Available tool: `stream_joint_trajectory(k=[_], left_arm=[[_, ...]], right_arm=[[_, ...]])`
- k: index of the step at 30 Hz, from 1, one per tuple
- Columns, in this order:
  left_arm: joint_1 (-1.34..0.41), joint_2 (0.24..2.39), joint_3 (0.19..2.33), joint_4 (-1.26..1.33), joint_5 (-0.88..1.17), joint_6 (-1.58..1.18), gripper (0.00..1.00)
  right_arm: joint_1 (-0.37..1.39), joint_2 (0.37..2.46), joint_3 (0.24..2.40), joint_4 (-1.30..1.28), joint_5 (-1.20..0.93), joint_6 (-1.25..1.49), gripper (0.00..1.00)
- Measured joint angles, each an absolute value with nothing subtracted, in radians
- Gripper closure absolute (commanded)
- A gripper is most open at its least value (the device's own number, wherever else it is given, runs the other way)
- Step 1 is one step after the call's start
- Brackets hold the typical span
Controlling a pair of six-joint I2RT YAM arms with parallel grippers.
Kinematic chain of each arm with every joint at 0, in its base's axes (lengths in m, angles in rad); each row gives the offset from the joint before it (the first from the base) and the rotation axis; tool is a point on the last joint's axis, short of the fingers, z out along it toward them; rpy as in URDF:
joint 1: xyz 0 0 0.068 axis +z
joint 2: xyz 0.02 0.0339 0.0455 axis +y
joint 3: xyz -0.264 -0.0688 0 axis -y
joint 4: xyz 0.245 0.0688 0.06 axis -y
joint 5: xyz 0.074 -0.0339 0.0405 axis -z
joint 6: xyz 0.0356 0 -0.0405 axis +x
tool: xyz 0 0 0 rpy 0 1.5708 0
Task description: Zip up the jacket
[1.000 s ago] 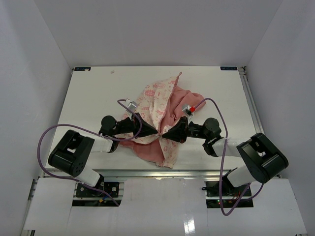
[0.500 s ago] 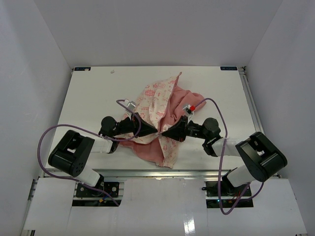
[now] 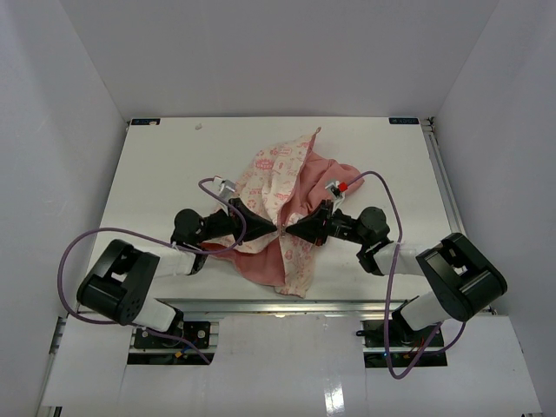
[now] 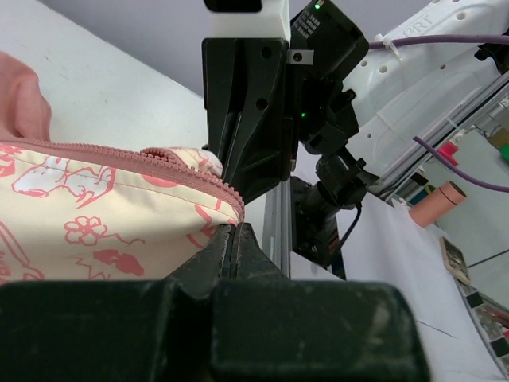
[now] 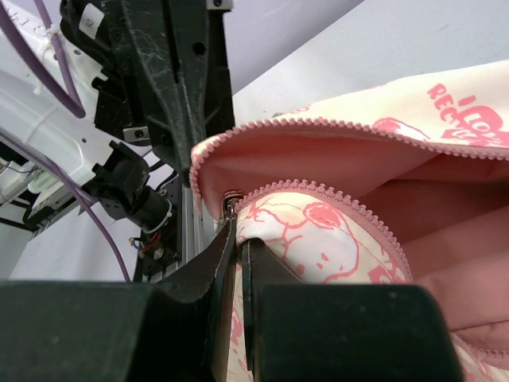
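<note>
Top external: left gripper (image 3: 271, 228) and right gripper (image 3: 292, 230) meet tip to tip on the jacket (image 3: 280, 187), which spreads beyond them. Left wrist: closed fingers (image 4: 203, 256) pinch cream fabric just under the zipper (image 4: 119, 151). Right wrist: closed fingers pinch the other zipper edge. Thin fabric may slip out if they pull apart, misaligning the teeth.

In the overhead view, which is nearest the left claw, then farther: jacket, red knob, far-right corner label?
1. The jacket, pinched in the left gripper itself.
2. The red knob, to the right, on the right arm.
3. The corner label, far back right.
</note>
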State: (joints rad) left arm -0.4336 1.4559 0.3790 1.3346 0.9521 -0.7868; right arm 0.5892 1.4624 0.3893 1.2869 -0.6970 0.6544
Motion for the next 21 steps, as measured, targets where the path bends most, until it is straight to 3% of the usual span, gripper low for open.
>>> stream_joint_trajectory(k=[21], left_arm=[[-0.443, 1.319, 0.375, 1.21, 0.853, -0.613, 1.0]], right_arm=[[0.589, 1.476, 0.397, 1.29, -0.73, 0.683, 0.92]])
